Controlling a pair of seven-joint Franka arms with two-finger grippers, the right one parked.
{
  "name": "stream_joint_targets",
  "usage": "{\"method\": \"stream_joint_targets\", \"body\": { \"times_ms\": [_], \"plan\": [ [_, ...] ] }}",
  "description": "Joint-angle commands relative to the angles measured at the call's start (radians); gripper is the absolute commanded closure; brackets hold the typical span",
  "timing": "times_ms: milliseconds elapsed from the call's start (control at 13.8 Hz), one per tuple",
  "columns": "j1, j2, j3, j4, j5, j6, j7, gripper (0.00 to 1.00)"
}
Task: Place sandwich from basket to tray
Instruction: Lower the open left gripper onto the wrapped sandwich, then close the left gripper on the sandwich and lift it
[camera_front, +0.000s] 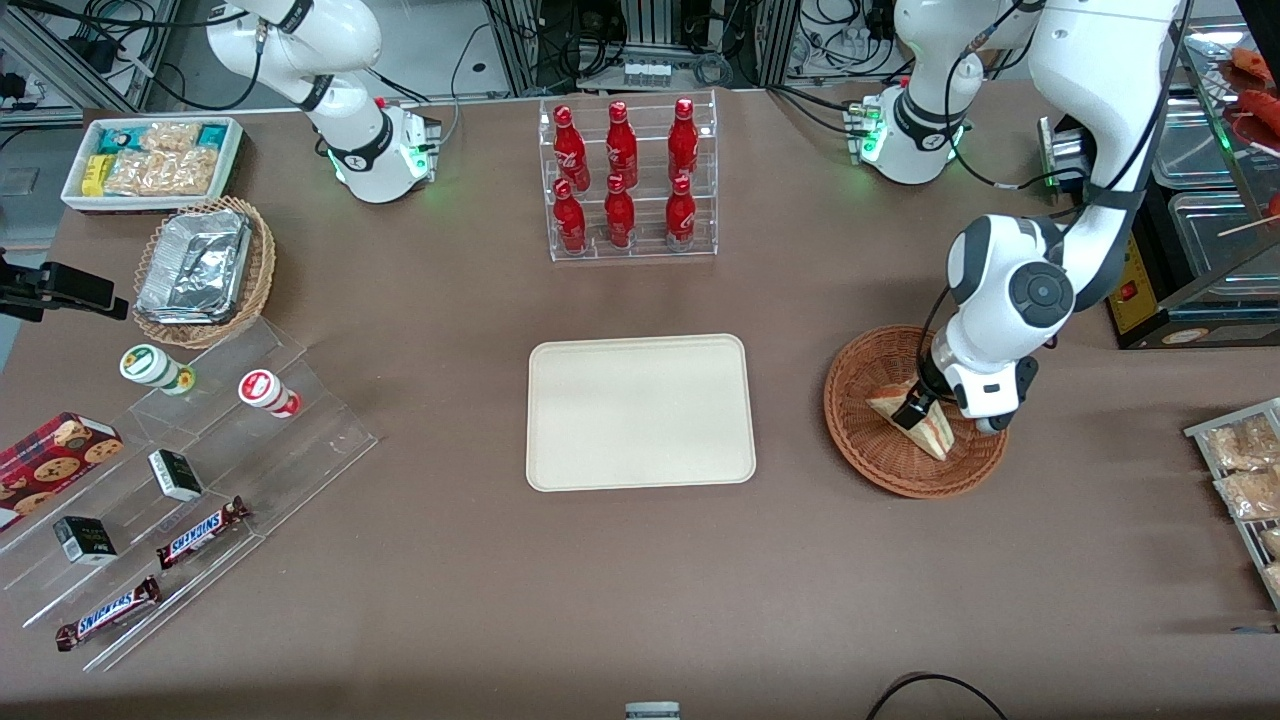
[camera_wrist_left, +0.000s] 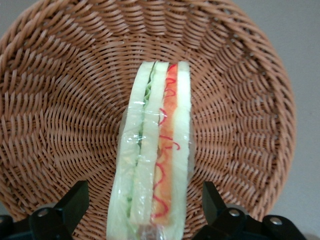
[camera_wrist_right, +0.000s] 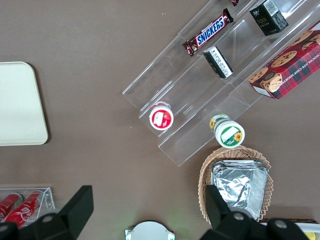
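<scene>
Above the basket, toward the working arm's end of the table, the gripper right over the sandwich. Fingers spread wide, one on each side of the wedge, clear gaps between pads and bread, nothing gripped. Sandwich standing on edge on the woven floor of the reddish-brown wicker bowl, cut face up toward the wrist camera. Wrapped tight in clear film, glossy creases across the top. Layers plain to see: pale white bread slices, a thin line of green leaf and light yellowish filling on one half, a band of orange-red on the other with squiggles of red sauce along it. From the front, a small triangular wedge, tan crust side showing, partly covered by the black fingertips and the white wrist. Tray, cream-beige with rounded corners and a low rim, flat on the brown table beside the basket, well apart from it, toward the table's middle.
</scene>
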Motion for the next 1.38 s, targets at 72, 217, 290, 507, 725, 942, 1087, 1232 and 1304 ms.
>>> {"method": "stream_joint_targets", "body": {
  "times_ms": [72, 217, 290, 507, 725, 942, 1087, 1232, 1304],
  "plan": [
    [0.001, 0.015, -0.001, 0.021, 0.001, 0.013, -0.075, 0.93],
    [0.000, 0.013, -0.001, 0.041, 0.006, -0.003, -0.070, 1.00],
    [0.000, 0.010, -0.001, 0.056, 0.015, -0.027, -0.067, 1.00],
    [-0.010, 0.007, -0.008, 0.163, 0.083, -0.183, -0.063, 1.00],
    [-0.043, 0.018, -0.008, 0.306, 0.081, -0.364, 0.026, 1.00],
    [-0.111, 0.054, -0.010, 0.381, 0.078, -0.414, 0.116, 1.00],
    [-0.157, 0.091, -0.011, 0.447, 0.067, -0.463, 0.153, 1.00],
    [-0.194, 0.146, -0.054, 0.530, 0.060, -0.498, 0.161, 1.00],
    [-0.207, 0.168, -0.077, 0.557, 0.060, -0.507, 0.158, 1.00]
  ]
}}
